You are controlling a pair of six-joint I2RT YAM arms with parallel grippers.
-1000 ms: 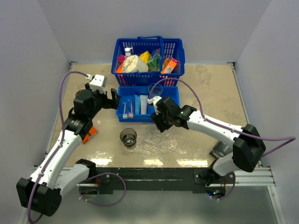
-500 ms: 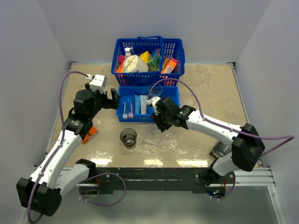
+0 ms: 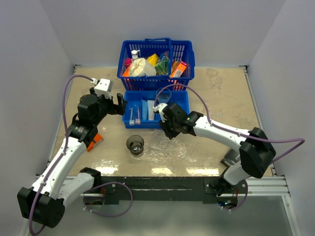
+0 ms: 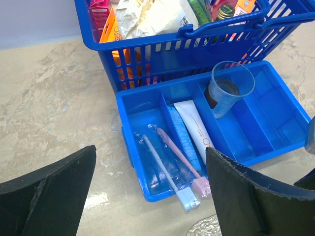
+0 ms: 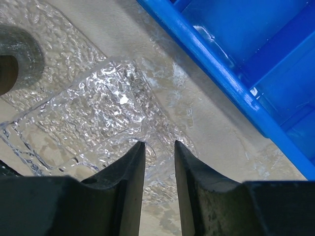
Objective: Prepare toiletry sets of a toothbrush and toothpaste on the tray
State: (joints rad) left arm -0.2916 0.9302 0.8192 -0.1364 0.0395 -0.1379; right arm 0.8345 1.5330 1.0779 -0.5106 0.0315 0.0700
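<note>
Two clear-wrapped toothbrushes [image 4: 178,156] lie in the left compartment of the blue divided bin [image 4: 134,142], their heads poking over its near wall. They show in the top view [image 3: 134,115] too. Beside them lie a pale blue toothpaste tube [image 4: 184,140] and a white one [image 4: 196,127]. The clear bumpy tray [image 3: 167,146] lies in front of the bin with a smoky cup [image 3: 135,144] at its left end. My left gripper [image 4: 151,157] is wide open and empty, hovering near the toothbrushes. My right gripper [image 5: 158,145] is narrowly open and empty, low over the tray [image 5: 98,113] near the bin.
A blue handled basket [image 3: 156,59] full of packets and a pump bottle stands behind the bin. A second clear cup [image 4: 227,88] stands in the bin's middle compartment. An orange object [image 3: 94,141] lies by the left arm. A grey object [image 3: 231,158] lies at the right.
My right gripper has shifted slightly left and toward the bin. My left arm has not moved.
</note>
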